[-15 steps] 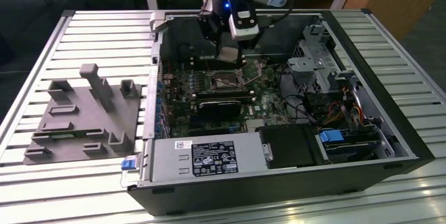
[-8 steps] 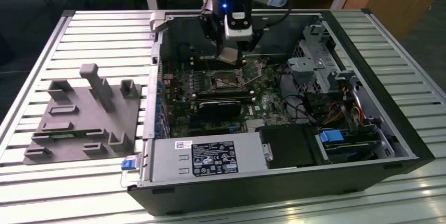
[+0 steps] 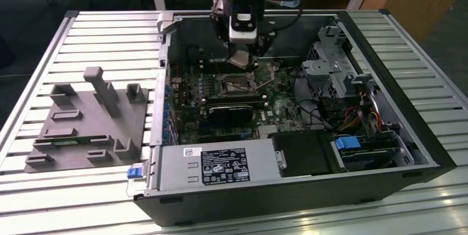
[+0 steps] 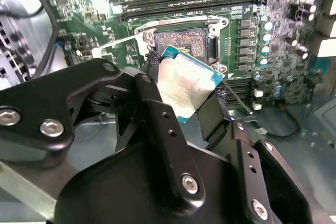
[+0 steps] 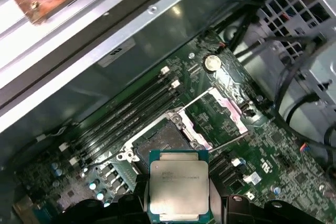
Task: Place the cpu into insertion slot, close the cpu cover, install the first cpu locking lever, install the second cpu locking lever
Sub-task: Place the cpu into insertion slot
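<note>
**Tool and workpiece.** The tool (image 4: 181,92) is closed on the cpu (image 4: 186,85), and its two black fingers (image 4: 157,108) press against opposite edges of the chip. In the second wrist view the cpu is tilted with its dull metal top facing the camera. In the first wrist view the tool (image 5: 178,205) holds the cpu (image 5: 178,182) above the board, close to the insertion slot (image 5: 157,142) but not seated in it.

**Socket area.** The insertion slot (image 4: 181,43) shows its dark contact field inside a metal rim. The cpu cover (image 5: 231,109) is swung up and away from the socket (its frame catches the light). A thin metal lever (image 4: 116,42) stands free beside the rim. The long memory slots (image 5: 126,114) run along one side of the socket.

**Wider setting.** In the exterior view the arm reaches down into an open computer case (image 3: 409,153), with the tool (image 3: 241,59) just above the insertion slot (image 3: 235,85). The case lies on a slatted surface (image 3: 109,32). A grey fixture (image 3: 87,120) rests on the surface, at the exterior view's left.
</note>
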`<state>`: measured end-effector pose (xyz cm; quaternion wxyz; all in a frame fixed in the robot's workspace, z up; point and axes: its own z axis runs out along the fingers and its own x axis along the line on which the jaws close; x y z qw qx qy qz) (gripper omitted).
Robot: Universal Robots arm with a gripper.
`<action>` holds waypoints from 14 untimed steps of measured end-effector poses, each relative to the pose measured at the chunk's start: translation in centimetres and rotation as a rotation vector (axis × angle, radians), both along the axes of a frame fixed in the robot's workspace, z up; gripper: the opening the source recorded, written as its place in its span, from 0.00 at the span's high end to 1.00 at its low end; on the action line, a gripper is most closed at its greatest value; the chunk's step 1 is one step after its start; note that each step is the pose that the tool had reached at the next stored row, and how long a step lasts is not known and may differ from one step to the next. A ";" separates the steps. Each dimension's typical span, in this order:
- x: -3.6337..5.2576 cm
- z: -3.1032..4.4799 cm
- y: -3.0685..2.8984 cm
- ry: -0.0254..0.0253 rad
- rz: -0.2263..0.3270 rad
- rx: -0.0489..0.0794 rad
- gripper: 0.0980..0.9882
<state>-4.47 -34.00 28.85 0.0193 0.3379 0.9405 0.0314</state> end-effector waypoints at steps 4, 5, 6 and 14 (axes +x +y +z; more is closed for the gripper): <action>0.00 -0.11 0.00 0.0000 -0.074 0.000 0.51; 0.00 -0.14 0.00 0.0000 -0.092 0.000 0.51; 0.00 -0.18 0.00 0.0000 -0.110 0.000 0.51; 0.00 -0.53 0.00 0.0001 -0.254 0.000 0.51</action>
